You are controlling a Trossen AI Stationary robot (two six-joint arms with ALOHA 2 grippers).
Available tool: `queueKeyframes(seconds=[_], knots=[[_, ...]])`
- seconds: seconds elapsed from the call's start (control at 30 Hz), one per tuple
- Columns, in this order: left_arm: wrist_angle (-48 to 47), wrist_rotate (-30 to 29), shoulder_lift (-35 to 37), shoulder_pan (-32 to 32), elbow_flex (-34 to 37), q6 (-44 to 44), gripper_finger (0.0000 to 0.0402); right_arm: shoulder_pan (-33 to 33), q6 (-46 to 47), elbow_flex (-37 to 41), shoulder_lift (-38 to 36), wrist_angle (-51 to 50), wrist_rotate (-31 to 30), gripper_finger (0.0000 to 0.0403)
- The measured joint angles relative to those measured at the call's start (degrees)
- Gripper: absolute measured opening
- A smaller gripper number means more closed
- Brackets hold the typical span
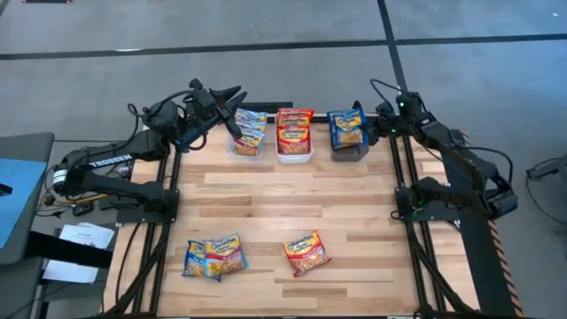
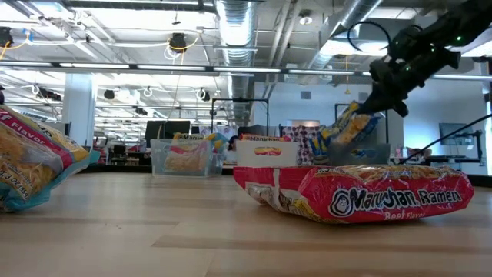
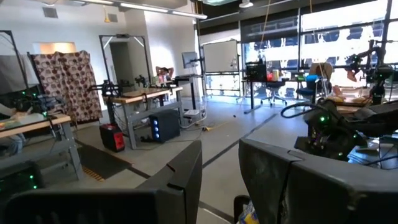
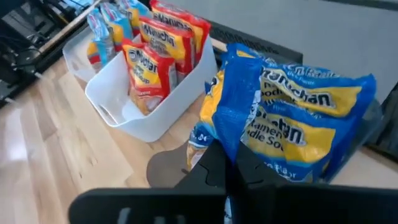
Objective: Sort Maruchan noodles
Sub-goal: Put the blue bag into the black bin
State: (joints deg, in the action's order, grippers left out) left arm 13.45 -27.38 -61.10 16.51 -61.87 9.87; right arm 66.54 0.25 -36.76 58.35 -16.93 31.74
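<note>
Three bins stand along the far edge: a clear one point(image 1: 245, 144) with blue-accented noodle packets, a white one point(image 1: 294, 149) with red packets point(image 4: 163, 46), and a grey one point(image 1: 351, 149) with blue packets. My right gripper point(image 1: 379, 124) is shut on a blue packet point(image 4: 292, 118) over the grey bin. My left gripper point(image 1: 232, 108) is open and empty above the clear bin; its fingers point(image 3: 186, 180) point level into the room. A red packet point(image 1: 306, 252) and two overlapping packets point(image 1: 214, 257) lie flat near the near edge. My right gripper pinches the blue packet between its two fingers at its edge nearest the wrist point(image 4: 239, 155), coming from the table's right side and slanting down. The packet hangs tilted below the fingers point(image 2: 347, 127), its lower end down at the grey bin point(image 2: 361, 154).
The middle of the wooden table point(image 1: 292, 199) lies bare between the bins and the near packets. The arms' frames stand along both side edges. In the low view the red packet point(image 2: 361, 192) lies close before the camera, another packet point(image 2: 31, 161) at the left.
</note>
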Motion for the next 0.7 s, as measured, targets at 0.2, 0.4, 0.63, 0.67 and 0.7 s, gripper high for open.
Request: queueKeyframes(seconds=[0.2,0.4,0.63,0.67,0.7], knots=[[-0.06,0.02,0.00,0.00,0.00,0.00,0.0095,-2.14,-0.07,0.60,3.21,0.40,-5.41,0.0010],[-0.71,0.07,0.00,0.00,0.00,0.27,0.0095,-2.41,1.87,0.59,5.42,0.85,-10.41,0.0034],[-2.05,0.06,0.02,0.00,0.00,0.39,0.0095,-2.40,3.45,0.59,5.68,0.71,-11.39,0.0085],[-2.43,0.04,0.02,0.00,0.00,0.39,0.0095,-2.40,3.75,0.59,5.68,0.70,-11.40,0.0092],[-2.63,0.04,0.02,0.00,0.00,0.39,0.0095,-2.40,3.85,0.59,5.68,0.70,-11.38,0.0099]])
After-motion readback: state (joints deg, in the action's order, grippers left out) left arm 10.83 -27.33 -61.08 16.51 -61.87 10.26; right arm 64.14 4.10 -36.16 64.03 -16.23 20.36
